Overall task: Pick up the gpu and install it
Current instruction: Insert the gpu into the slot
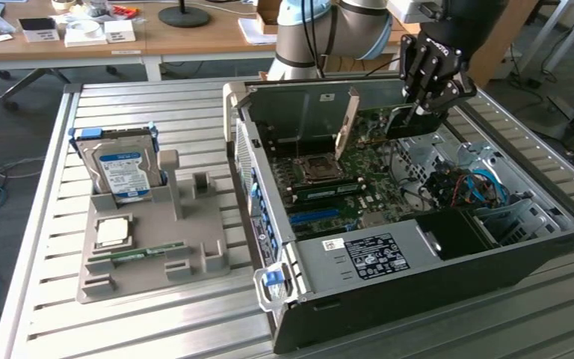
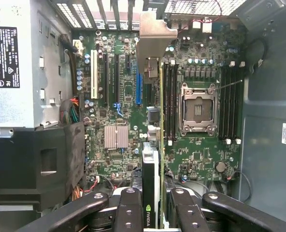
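"Exterior view, starting at its left: what is on the bench?"

"A grey holder (image 1: 147,273) on a slatted metal table (image 1: 38,314). A hard drive (image 1: 122,170) with a blue label stands upright at the holder's far end. A silver chip (image 1: 113,232) and a thin green memory stick (image 1: 149,252) lie nearer the front."

"And past that?"

"An open computer case (image 1: 526,254) lying on its side, just beside the holder. Its power supply (image 1: 367,256) sits in the near corner. The green motherboard (image 1: 362,191) covers the floor, with the processor socket (image 1: 317,167) on it."

"Where is the gpu?"

"Over the motherboard at the far end of the case, standing on edge. The gpu (image 1: 377,127) has its metal bracket (image 1: 347,123) on the exterior view's left, near the case's rear wall. The black gripper (image 1: 421,112) has it by the other end."

"Are the jaws holding it?"

"Yes. In the wrist view the gripper (image 2: 155,195) has one of its fingers (image 2: 128,208) on each face of the gpu (image 2: 150,166), clamped on it. The gpu runs edge-on across the motherboard (image 2: 119,101) to its bracket (image 2: 155,34), alongside the processor socket (image 2: 199,108)."

"Is it seated?"

"I can't tell whether its lower edge touches a slot."

"Anything further right?"

"Blue cables (image 1: 478,187) inside the case, beyond the gripper."
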Robot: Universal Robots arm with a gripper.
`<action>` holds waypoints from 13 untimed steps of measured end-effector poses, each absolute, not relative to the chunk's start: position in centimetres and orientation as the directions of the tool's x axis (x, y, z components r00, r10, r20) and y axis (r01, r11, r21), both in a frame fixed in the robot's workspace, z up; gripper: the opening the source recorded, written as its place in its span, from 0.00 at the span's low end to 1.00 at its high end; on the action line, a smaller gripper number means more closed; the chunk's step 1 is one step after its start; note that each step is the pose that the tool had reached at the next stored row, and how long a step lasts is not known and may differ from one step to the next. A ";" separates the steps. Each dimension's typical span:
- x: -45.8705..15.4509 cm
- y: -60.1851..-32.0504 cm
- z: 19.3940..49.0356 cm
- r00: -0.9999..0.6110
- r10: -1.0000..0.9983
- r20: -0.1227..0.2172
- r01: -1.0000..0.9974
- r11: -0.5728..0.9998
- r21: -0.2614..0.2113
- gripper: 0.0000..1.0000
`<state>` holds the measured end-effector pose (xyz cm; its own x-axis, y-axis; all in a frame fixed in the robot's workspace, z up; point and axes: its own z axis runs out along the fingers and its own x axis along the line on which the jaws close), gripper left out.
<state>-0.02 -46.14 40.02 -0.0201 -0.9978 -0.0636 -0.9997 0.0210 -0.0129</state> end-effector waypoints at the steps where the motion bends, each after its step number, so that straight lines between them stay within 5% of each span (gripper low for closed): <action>1: 0.0 -46.1 40.0 -0.020 -0.998 -0.064 -1.000 0.021 -0.013 0.27; 13: -0.6 -46.1 40.0 -0.020 -0.998 -0.064 -1.000 0.021 -0.013 0.27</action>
<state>-0.56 -46.14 40.00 -0.0201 -0.9978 -0.0636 -0.9997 0.0210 -0.0128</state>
